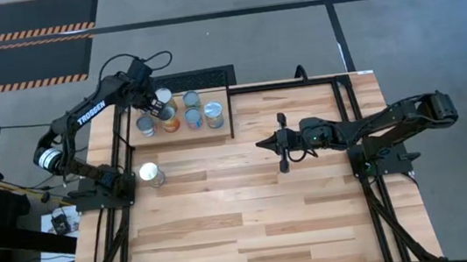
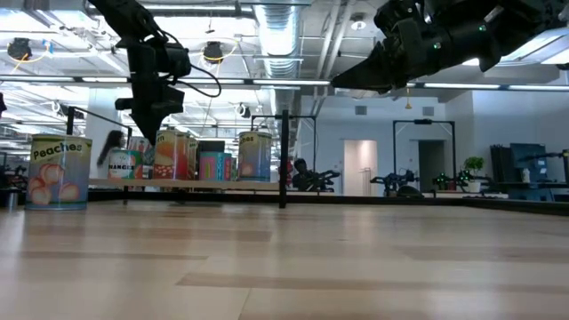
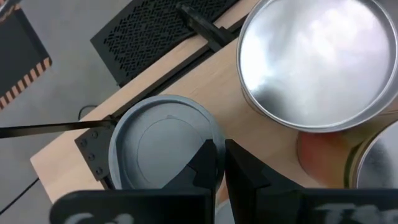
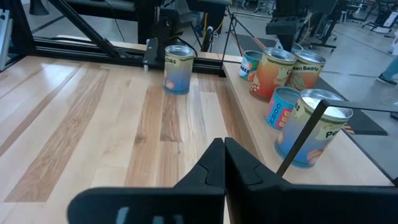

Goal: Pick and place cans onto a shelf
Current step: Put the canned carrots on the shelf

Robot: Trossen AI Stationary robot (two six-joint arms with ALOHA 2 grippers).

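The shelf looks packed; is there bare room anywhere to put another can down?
The shelf is crowded at its left, where the cans cluster under the left gripper. Its strip by the right rod is bare, and so is the tabletop beyond the lone can.

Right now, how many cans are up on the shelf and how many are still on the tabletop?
Cans on the shelf: 6
Can on the tabletop: 1
Total: 7

Overhead, table-level and wrist cameras share the shelf (image 1: 182, 130).
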